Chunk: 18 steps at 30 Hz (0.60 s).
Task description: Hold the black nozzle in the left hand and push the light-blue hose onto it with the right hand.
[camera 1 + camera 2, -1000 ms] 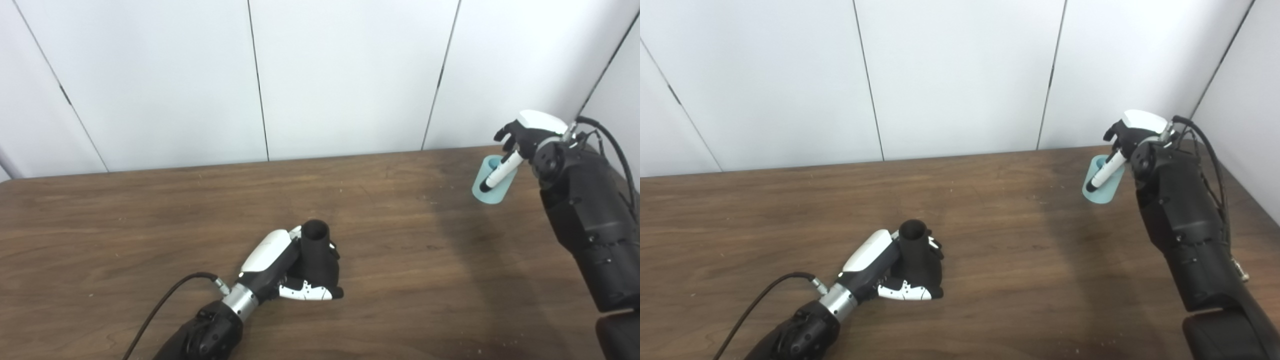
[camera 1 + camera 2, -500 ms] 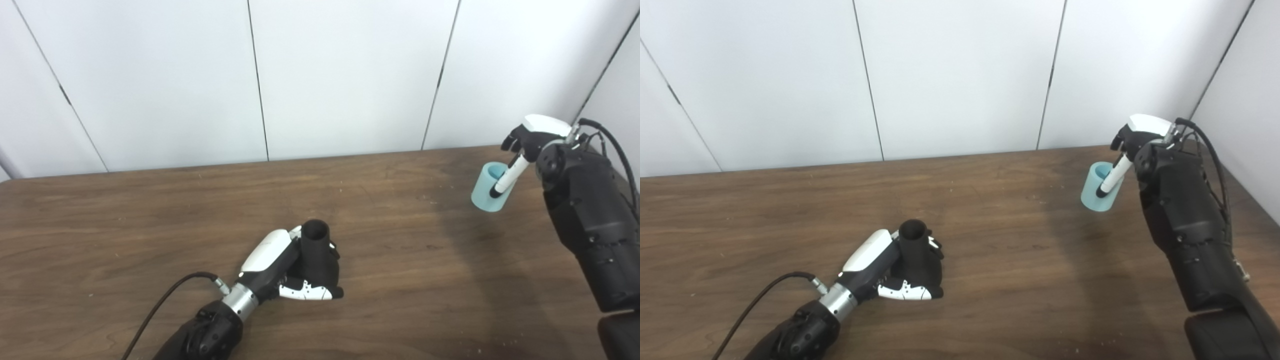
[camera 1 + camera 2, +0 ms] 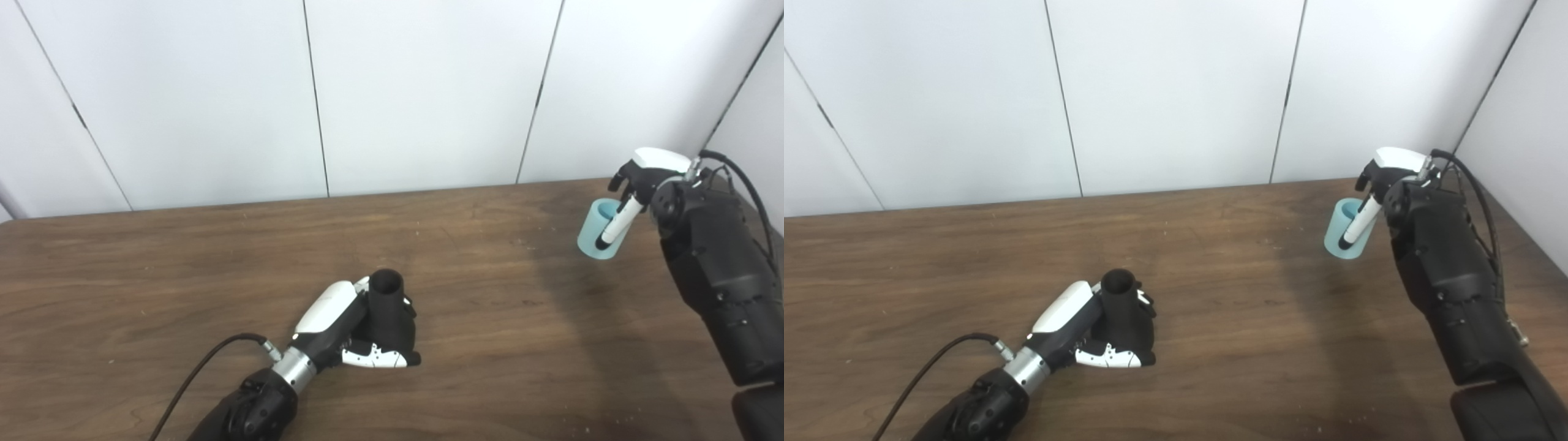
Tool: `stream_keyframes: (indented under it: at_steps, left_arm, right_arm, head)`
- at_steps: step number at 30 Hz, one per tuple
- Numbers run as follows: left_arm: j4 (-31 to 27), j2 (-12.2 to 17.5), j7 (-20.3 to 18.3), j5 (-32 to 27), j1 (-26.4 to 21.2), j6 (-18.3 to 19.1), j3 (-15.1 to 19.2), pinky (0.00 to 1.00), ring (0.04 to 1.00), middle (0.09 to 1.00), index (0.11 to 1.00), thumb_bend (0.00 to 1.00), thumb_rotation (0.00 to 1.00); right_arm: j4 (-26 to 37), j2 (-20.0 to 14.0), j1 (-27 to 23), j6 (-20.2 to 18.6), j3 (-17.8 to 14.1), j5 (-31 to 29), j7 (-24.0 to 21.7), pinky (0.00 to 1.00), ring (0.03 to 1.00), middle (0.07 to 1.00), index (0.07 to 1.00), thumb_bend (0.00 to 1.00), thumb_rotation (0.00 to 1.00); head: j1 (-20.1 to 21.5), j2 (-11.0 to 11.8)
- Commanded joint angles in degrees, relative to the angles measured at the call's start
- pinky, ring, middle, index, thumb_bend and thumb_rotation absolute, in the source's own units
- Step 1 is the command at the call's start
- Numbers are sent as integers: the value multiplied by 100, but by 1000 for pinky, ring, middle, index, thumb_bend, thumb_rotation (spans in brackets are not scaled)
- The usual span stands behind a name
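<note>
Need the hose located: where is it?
The light-blue hose is at the table's far right, with the right hand closing round it, far from the black nozzle.

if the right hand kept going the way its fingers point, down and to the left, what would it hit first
Most likely the light-blue hose. The right hand is closing round the light-blue hose near the far right corner, fingers angled down and left. The black nozzle in the left hand sits farther along, though depth is hard to judge.

A dark, wood-grain table (image 3: 184, 263) with a dull sheen carries a matt black nozzle (image 3: 387, 312) at 6 o'clock; at 3 o'clock, a smooth light-blue hose (image 3: 595, 236) looks like soft plastic beneath glossy white-and-black hand (image 3: 640, 177) shells.
</note>
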<state>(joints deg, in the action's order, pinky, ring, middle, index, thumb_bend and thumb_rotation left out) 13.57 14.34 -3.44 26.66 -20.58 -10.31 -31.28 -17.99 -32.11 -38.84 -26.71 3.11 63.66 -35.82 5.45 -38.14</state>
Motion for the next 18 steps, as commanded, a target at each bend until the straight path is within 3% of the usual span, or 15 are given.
stream_keyframes:
  at_steps: [1,5,7,10,12,14,18]
  left_arm:
    - [476,131,-624,317,658,354,-371,911,870,727,487,549,420]
    - [462,125,-631,303,663,368,-366,911,870,727,511,549,420]
    - [437,127,-639,303,666,384,-364,911,870,727,508,549,421]
    - [406,126,-649,311,670,412,-368,911,870,727,499,549,420]
    - [392,129,-656,310,671,423,-368,911,870,727,495,549,420]
    - [391,131,-658,307,669,426,-366,911,870,727,492,549,420]
    - [391,134,-656,302,672,416,-364,910,870,727,488,549,420]
  right_arm:
    - [290,-190,-220,-16,-1,-85,160,400,512,604,759,941,166]
    - [415,-217,-139,11,136,-313,352,526,687,761,740,952,175]
    - [347,-252,-137,36,215,-428,448,537,701,788,746,943,167]
    - [243,-306,-157,39,323,-570,538,443,596,721,753,932,160]
    - [186,-332,-175,48,375,-687,596,296,399,536,760,916,128]
    - [120,-362,-192,73,432,-785,677,204,278,405,756,908,94]
    - [140,-452,-166,84,578,-871,836,145,225,348,676,876,59]
  head:
    - [3,-7]
    - [3,-7]
    - [-11,-26]
    - [-21,-39]
    - [-20,-49]
    - [-22,-52]
    - [-19,-57]
